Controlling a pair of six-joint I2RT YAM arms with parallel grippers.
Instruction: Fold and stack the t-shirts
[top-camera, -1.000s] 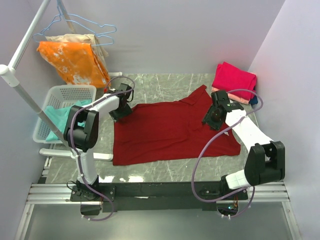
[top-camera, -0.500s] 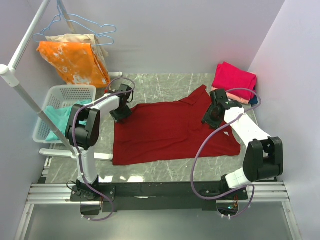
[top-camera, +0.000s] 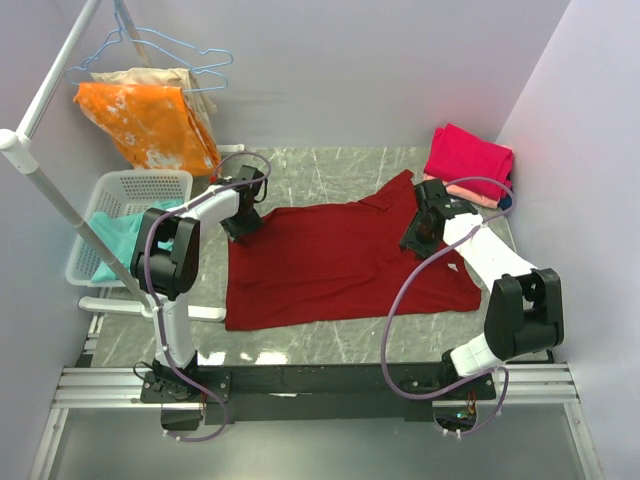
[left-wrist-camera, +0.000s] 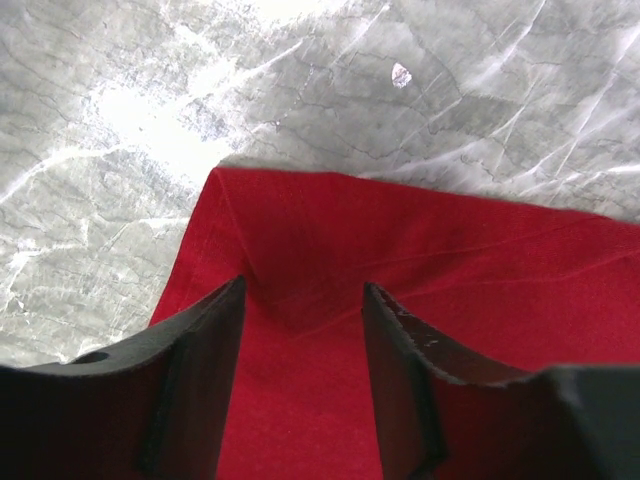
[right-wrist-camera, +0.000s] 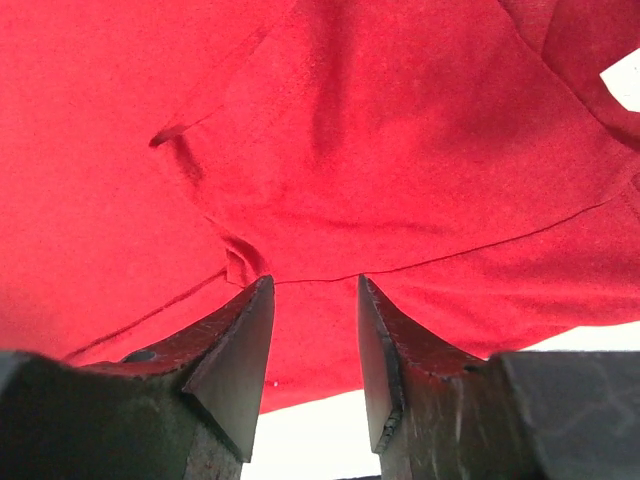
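Note:
A dark red t-shirt (top-camera: 340, 262) lies spread flat on the marble table (top-camera: 330, 165). My left gripper (top-camera: 243, 222) is down at the shirt's far left corner. In the left wrist view its fingers (left-wrist-camera: 205, 340) stand apart, and between them the red cloth (left-wrist-camera: 450, 270) shows a small raised crease. My right gripper (top-camera: 418, 235) is low over the shirt's far right part, near the sleeve. Its jaws (right-wrist-camera: 315, 285) are apart over a folded seam of the cloth (right-wrist-camera: 350, 130). Neither is closed on the cloth.
A folded bright pink shirt (top-camera: 468, 155) tops a stack at the back right, with peach (top-camera: 480, 197) and dark blue (top-camera: 508, 200) edges below. A white basket (top-camera: 140, 185) at the left holds a teal shirt (top-camera: 120, 240). Orange cloth (top-camera: 150, 120) hangs on a rack behind it.
The right gripper has crept a little toward the back left over the shirt, and its jaws have narrowed slightly. The left gripper has stayed in place.

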